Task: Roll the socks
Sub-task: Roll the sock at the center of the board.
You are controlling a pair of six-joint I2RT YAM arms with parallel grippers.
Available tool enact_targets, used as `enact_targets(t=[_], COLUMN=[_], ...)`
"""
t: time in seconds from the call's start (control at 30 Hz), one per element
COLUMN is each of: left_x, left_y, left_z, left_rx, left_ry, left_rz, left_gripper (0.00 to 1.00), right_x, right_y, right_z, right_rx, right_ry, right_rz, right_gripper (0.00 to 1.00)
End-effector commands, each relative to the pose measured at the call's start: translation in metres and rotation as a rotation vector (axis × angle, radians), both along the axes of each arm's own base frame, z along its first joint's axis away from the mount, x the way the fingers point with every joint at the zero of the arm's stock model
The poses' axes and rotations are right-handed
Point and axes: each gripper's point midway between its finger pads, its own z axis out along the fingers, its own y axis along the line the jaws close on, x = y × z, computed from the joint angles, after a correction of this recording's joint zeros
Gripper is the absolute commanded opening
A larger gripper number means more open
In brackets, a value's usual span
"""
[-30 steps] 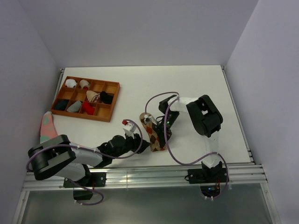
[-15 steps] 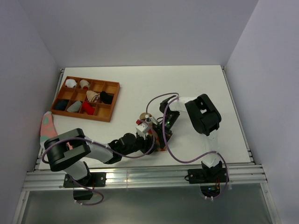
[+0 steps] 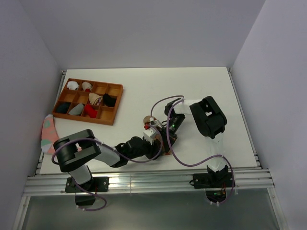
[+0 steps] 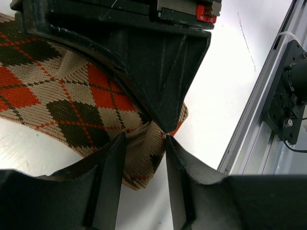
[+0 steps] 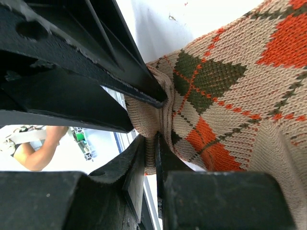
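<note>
One argyle sock (image 4: 53, 103), tan-brown with red-orange and dark diamonds, lies flat on the white table (image 3: 201, 91) near the front edge, just right of centre. Its long axis runs roughly near-to-far and its straight near end points toward the front rail; toe or cuff, can't tell. Both arms meet over that near end and hide most of the sock from the top camera. The right gripper (image 5: 154, 139) is closed, pinching a fold of the knit at the sock's edge. The left gripper (image 4: 144, 139) faces it, fingers narrowly apart with bunched fabric between them; can't tell if it is actually clamping. One pink sock (image 3: 48, 130) lies at the table's left edge, well apart. One brown divided tray (image 3: 118, 104) sits at the far left, with about seven small bundles in its compartments: white-red, tan, black, dark, grey, red.
</note>
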Motion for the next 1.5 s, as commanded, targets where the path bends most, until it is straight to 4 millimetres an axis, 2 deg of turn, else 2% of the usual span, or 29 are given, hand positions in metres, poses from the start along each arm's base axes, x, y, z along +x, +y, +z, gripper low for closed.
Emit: enact_targets(t=[0.0,0.23,0.27,0.33,0.37,0.47,0.57,0.67,0.83,1.03,1.17,1.2,1.27,1.33,1.47], left_x=[-0.002,-0.003,-0.003,-0.005,-0.003,-0.004,-0.006,-0.008,-0.015,-0.012,-0.010,-0.014,-0.013,-0.014,-0.011], left_y=[-0.011,-0.011,-0.011,-0.011,-0.011,-0.007,-0.002,0.005,0.005,0.013,0.016,0.019,0.018,0.021,0.024], left_z=[0.005,-0.015,-0.018,-0.022,-0.024,-0.030,-0.038,-0.053,-0.054,-0.061,-0.071,-0.076,-0.074,-0.077,-0.075], left_rx=[-0.028,0.018,0.023,0.036,0.043,0.059,0.079,0.131,0.079,0.052,0.076,0.100,0.097,0.111,0.118], left_ry=[0.001,0.064,0.073,0.102,0.110,0.156,0.198,0.245,0.329,0.439,0.527,0.568,0.618,0.664,0.756], left_rz=[-0.022,-0.006,-0.007,0.000,0.014,0.045,0.072,0.096,0.089,0.125,0.134,0.134,0.118,0.118,0.125], left_gripper=[0.43,0.26,0.20,0.15,0.09,0.01,0.00,0.00,0.00,0.00,0.00,0.00,0.00,0.00,0.00], right_x=[0.001,0.004,0.004,0.006,0.009,0.014,0.024,0.034,0.050,0.065,0.079,0.083,0.086,0.088,0.078], right_y=[-0.003,-0.001,-0.001,-0.001,-0.001,0.002,0.002,0.000,-0.012,-0.030,-0.046,-0.049,-0.053,-0.055,-0.057], right_z=[0.000,0.002,0.002,0.003,0.002,0.007,0.012,0.017,0.023,0.031,0.036,0.044,0.046,0.057,0.065], right_rx=[-0.006,0.004,0.000,0.000,-0.005,0.005,0.010,0.012,-0.007,-0.010,-0.019,-0.013,-0.009,0.012,0.061], right_ry=[0.007,-0.007,-0.011,-0.030,-0.045,-0.079,-0.130,-0.183,-0.253,-0.309,-0.438,-0.496,-0.568,-0.641,-0.714], right_rz=[-0.007,-0.013,-0.015,-0.020,-0.024,-0.039,-0.078,-0.118,-0.200,-0.290,-0.333,-0.340,-0.338,-0.343,-0.311], right_gripper=[0.08,0.09,0.11,0.14,0.19,0.26,0.37,0.42,0.44,0.45,0.45,0.45,0.45,0.47,0.48])
